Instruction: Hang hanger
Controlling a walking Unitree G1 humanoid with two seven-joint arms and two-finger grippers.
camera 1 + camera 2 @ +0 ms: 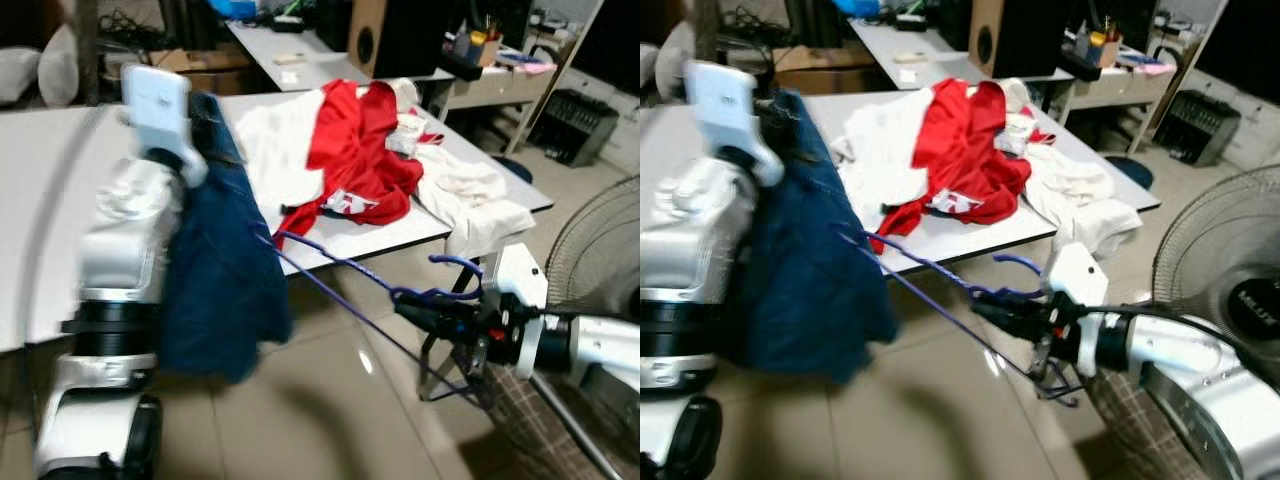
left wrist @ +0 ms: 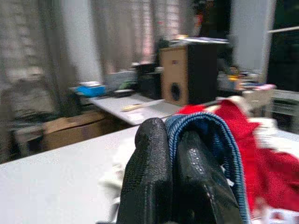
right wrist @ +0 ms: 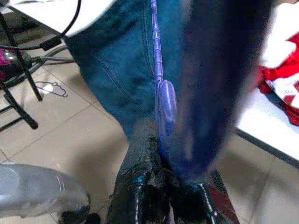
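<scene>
The purple wire hanger [image 1: 350,275] sits a little right of centre in the left eye view, slanting from the blue garment at mid-frame down to the lower right, its hook [image 1: 455,262] curling up just above the right gripper. The right gripper [image 1: 415,312] comes in from the lower right on a silver arm and has its two black fingers [image 3: 140,186] pressed together on the hanger near the hook end; in the right wrist view the purple wire runs straight up from between those fingers, across dark blue cloth. The far corner of the hanger touches or goes into the dark blue denim garment [image 1: 220,270], which hangs down the left-centre of the frame.

That garment is gripped at its top edge by the left gripper [image 2: 175,182], raised at the upper left on its silver arm [image 1: 115,300]. In the left wrist view the two black fingers are clamped close with a fold of the blue fabric looped over and between them.

Behind, a white table [image 1: 60,190] spans the upper half of the frame. On its right part lies a heap of clothes: a red garment [image 1: 355,155] on top of white garments [image 1: 465,200], some of the white cloth drooping over the table's right edge. A standing fan [image 1: 600,260] sits at the right edge of the frame. Beyond the table, in the upper right, a second desk carries a wooden speaker [image 1: 368,35]. The floor [image 1: 320,410] below is glossy beige tile.
</scene>
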